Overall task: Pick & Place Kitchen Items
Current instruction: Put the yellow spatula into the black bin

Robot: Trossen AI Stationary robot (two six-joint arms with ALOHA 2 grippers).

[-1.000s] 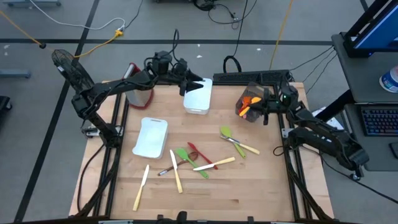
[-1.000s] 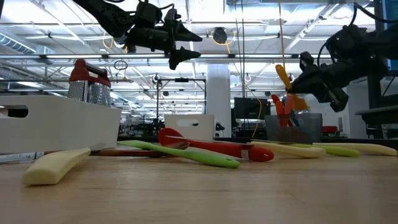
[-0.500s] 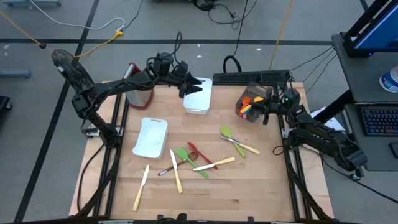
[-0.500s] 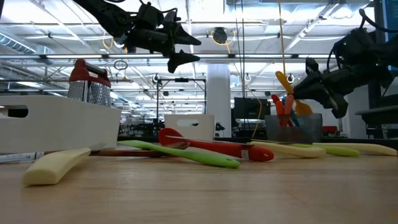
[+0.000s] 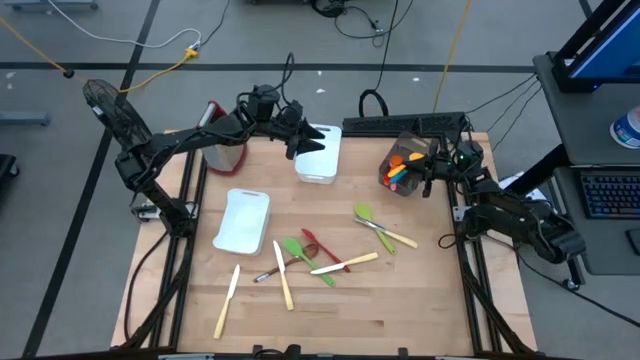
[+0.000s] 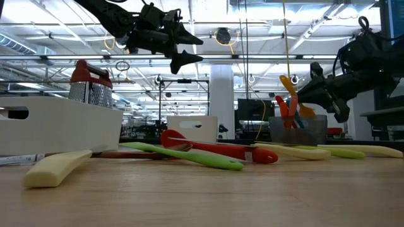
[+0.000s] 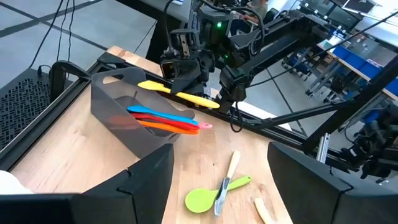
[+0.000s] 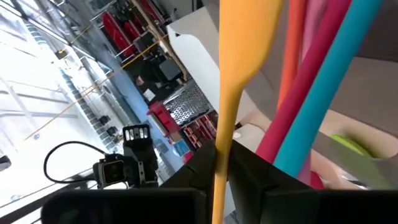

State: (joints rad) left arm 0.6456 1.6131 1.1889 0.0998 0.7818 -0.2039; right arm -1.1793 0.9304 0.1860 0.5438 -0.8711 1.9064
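A grey bin (image 5: 405, 168) at the far right holds blue, orange, red and pink utensils (image 7: 165, 118). My right gripper (image 5: 430, 176) is beside it, shut on a yellow spatula (image 7: 177, 94) whose blade is over the bin. Several more utensils lie flat mid-table: a green spatula (image 5: 300, 250), a red spoon (image 5: 325, 248), cream knives (image 5: 284, 275) and a green spoon (image 5: 365, 213). My left gripper (image 5: 305, 140) hangs open above a white bin (image 5: 320, 158) at the far middle, with nothing between its fingers. My right gripper pinches the yellow spatula's handle (image 8: 219, 158) between its two fingers. It comes from the table's right side, nearly level. The spatula reaches out ahead of the fingers, tilted, its blade (image 6: 287, 79) raised above the other utensils in the grey bin. Whether it touches them, I cannot tell.
A white tray (image 5: 243, 220) lies left of the loose utensils. A metal grater with a red top (image 6: 88, 82) stands at the far left corner. Bare wood lies along the table's near edge.
My right gripper has sunk a little beside the grey bin, bringing the yellow spatula lower over it, and has tipped slightly.
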